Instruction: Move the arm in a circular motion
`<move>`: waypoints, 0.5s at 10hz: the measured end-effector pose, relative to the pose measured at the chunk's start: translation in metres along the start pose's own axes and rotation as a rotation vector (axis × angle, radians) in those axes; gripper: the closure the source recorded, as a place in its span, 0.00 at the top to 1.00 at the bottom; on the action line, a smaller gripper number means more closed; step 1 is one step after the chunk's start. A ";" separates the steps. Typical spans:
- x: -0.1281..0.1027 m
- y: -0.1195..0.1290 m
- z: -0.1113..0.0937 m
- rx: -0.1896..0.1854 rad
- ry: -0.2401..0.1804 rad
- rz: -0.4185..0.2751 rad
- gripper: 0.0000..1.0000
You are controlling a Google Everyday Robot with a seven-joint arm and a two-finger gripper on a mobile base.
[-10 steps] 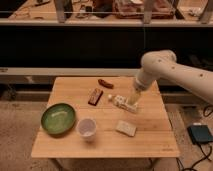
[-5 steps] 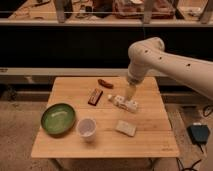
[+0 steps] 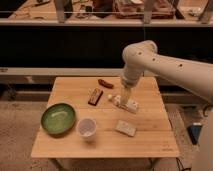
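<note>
The cream-white arm (image 3: 165, 62) reaches in from the right edge, bends at a bulbous joint above the table's back right, and points down. Its gripper (image 3: 125, 100) is the pale-yellowish tip hanging over the middle right of the wooden table (image 3: 145, 140). The tip sits right above a small white object (image 3: 131, 105) lying on the table. I cannot tell whether it touches that object.
On the table: a green bowl (image 3: 58, 118) at the left, a clear cup (image 3: 86, 127) in front, a dark snack bar (image 3: 95, 96), a reddish-brown item (image 3: 105, 83) at the back, a pale sponge-like block (image 3: 125, 128). A dark shelf runs behind; a blue box (image 3: 197, 132) sits on the floor right.
The arm's elbow joint has swung left and up across the table's back. The tip has stayed over the white object, moving slightly left.
</note>
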 end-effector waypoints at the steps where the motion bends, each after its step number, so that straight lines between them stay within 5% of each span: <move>1: 0.002 -0.001 0.008 0.004 0.004 -0.023 0.80; 5: 0.003 -0.011 0.027 0.010 -0.051 -0.091 0.80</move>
